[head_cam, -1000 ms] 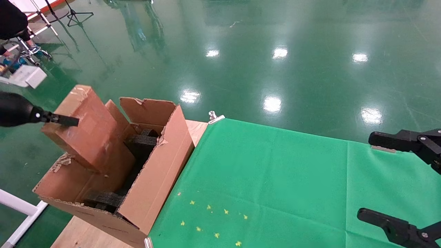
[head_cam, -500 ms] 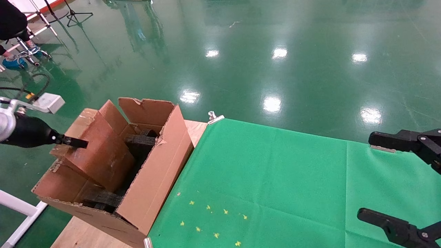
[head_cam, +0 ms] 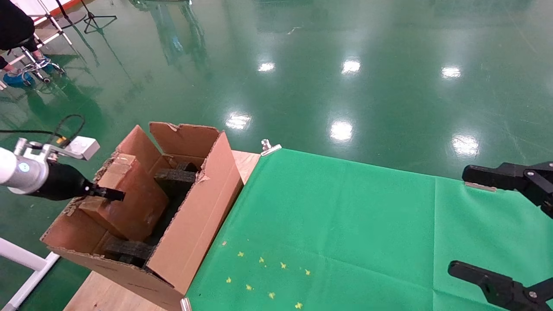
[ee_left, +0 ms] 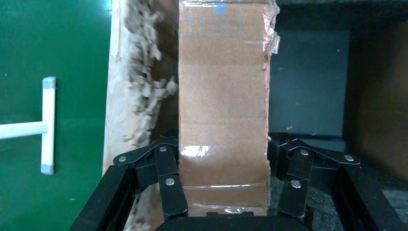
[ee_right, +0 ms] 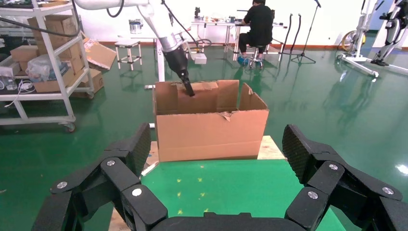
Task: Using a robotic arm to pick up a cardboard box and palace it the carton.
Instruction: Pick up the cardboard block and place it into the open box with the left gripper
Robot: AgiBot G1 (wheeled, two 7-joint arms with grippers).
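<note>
Cardboard box: small plain brown rectangular cardboard box point(head_cam: 127, 203) with scuffed edges and clear tape bands; tilted, lowered partway into the left half of the carton, top end poking above the ragged left wall; seen in the left wrist view point(ee_left: 223, 120) running straight out between 2 black fingers.
Left gripper: black multi-link two-finger gripper point(head_cam: 103, 193) on the white arm with silver wrist point(head_cam: 19, 172); clamped on the near end of the small box, fingers point(ee_left: 171, 180) pressed flat against both long sides; reaching in over the carton's left wall; visible in the right wrist view point(ee_right: 185, 84) coming down from above.
Carton: large brown corrugated carton point(head_cam: 194, 224) with upright flaps and torn edges; standing at the left end of the table, just beside the green cloth; front wall plain in the right wrist view point(ee_right: 211, 134).
Foam: black foam blocks point(head_cam: 177, 177) inside the carton, 1 toward the far end, another point(head_cam: 129, 249) at the near end; small box between them, touching or nearly so, cannot tell which.
Table cover: bright green cloth point(head_cam: 345, 224) with small yellow star marks point(head_cam: 263, 276); silver clip point(head_cam: 270, 147) at its far left corner.
Right gripper: all-black gripper point(head_cam: 501, 224) at the right edge of the cloth, idle; fingers spread wide, nothing between them, same in the right wrist view point(ee_right: 216, 159).
Floor: glossy dark green floor point(head_cam: 345, 65) with lamp reflections.
</note>
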